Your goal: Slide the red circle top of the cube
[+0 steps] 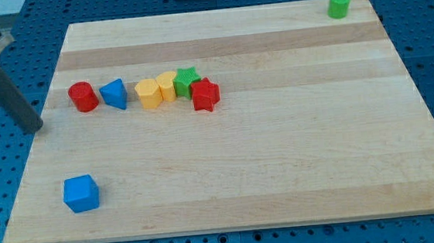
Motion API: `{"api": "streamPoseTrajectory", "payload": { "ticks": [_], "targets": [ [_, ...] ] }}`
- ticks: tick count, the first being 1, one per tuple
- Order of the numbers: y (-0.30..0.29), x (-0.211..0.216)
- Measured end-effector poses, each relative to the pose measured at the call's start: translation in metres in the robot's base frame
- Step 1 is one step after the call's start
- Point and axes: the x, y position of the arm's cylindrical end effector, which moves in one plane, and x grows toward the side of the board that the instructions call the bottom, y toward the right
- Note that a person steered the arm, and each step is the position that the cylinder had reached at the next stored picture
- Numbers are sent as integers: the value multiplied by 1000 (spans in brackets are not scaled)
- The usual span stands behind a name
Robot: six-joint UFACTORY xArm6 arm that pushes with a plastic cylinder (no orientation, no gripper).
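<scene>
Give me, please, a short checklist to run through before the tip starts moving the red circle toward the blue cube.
1. My tip visible, left of the red circle: ok.
2. Tip apart from the circle: ok.
3. Tip on the circle's upper side for a downward push: not ok.
4. Blue triangle close on the circle's right, may get nudged: not ok.
5. Board bare between circle and blue cube: ok.

Row across upper-left of wooden board (282,155), L to R: red cylinder block (83,96), blue triangular block (114,94), two yellow blocks (149,94) (167,86) touching, green star block (187,81), red star block (206,95) just below-right of it. Blue cube block (81,193) alone, bottom-left. Green cylinder block (339,5) alone, top-right corner. My tip (34,128) at left edge, left of row.
</scene>
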Motion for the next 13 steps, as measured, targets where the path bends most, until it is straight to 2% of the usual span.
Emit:
{"api": "streamPoseTrajectory", "payload": {
  "ticks": [1, 3, 6, 7, 11, 13],
  "targets": [
    [1, -38],
    [54, -63],
    [99, -63],
    [100, -51],
    [46, -47],
    [65, -42]
  ]
}}
